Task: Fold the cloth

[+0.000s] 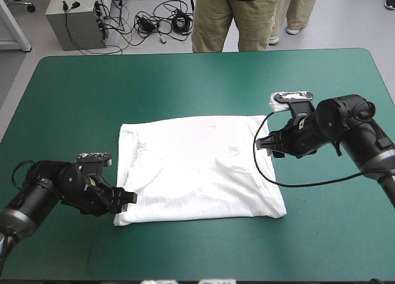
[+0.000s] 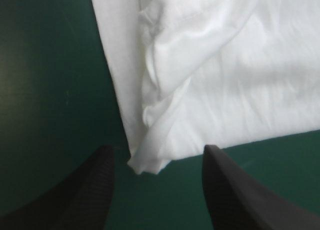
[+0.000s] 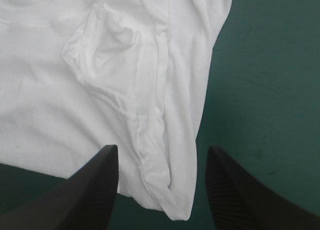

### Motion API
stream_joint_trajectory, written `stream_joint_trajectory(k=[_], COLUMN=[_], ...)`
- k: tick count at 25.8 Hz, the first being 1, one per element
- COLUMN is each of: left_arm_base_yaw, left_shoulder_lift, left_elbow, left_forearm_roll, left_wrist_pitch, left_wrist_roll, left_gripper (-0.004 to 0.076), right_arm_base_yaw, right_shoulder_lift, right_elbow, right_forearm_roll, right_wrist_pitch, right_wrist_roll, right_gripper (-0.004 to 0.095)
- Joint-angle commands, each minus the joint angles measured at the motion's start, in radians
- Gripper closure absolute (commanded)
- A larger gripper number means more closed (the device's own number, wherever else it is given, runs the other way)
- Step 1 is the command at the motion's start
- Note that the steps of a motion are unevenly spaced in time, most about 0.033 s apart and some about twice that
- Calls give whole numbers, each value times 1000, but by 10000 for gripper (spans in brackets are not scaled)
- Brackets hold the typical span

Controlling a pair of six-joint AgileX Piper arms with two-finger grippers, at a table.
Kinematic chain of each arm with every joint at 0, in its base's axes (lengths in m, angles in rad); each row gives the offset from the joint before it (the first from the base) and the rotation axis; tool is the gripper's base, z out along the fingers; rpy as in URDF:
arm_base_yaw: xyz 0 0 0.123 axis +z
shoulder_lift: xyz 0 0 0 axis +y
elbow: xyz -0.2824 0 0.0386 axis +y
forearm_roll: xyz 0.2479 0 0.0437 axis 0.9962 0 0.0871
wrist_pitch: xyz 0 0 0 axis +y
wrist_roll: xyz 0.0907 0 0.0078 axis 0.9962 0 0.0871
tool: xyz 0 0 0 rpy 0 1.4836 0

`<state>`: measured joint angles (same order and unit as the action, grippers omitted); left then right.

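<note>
T-shirt [image 1: 200,170] is lying flat mid-table on the teal-green cover [image 1: 185,80]. Sleeves look tucked in so it's a tidy rectangle, so I'm guessing the side folds are done and the big fold-over is what's left. Left gripper [image 1: 126,197] sits part open at the near left corner, right gripper [image 1: 265,143] part open at the right edge, neither holding anything

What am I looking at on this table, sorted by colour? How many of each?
White: 1, the T-shirt
Black: 2, the left gripper and the right gripper, both with fingers open
Teal-green: 1, the table cover
Total: 4
</note>
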<state>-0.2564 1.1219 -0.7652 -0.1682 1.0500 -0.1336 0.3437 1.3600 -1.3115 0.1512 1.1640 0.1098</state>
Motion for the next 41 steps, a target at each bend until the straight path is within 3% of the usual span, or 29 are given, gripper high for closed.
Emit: stream_joint_trajectory(k=[1, 18, 21, 22, 23, 24, 27, 32, 41], left_arm_base_yaw=[-1, -1, -1, -1, -1, -1, -1, -1, -1], left_shoulder_lift=[-18, 66, 104, 110, 115, 115, 113, 113, 113], left_elbow=[23, 194, 194, 194, 194, 194, 194, 194, 194], left_forearm_roll=[-16, -21, -28, -30, -31, -31, -27, -27, -27], left_wrist_pitch=[-67, -233, -238, -235, -235, -241, -247, -247, -247], left_wrist_roll=[-4, 29, 29, 29, 30, 33, 45, 60, 78], left_gripper=[331, 349, 433, 491, 623, 699, 733, 733, 733], right_arm_base_yaw=[-7, -7, -7, -7, -7, -5, -3, -3, 75], right_shoulder_lift=[-33, -33, -33, -33, -35, -42, -55, -55, -53], right_elbow=[-21, -21, -21, -21, -15, -3, 102, 303, 486], right_forearm_roll=[15, 24, 26, 26, 10, 9, 9, 64, 75], right_wrist_pitch=[-26, -15, 28, 49, 85, 83, 79, -147, -316], right_wrist_roll=[-4, -4, -5, -7, -8, -5, -5, -26, -12], right_gripper=[413, 413, 413, 413, 412, 412, 375, 341, 351])
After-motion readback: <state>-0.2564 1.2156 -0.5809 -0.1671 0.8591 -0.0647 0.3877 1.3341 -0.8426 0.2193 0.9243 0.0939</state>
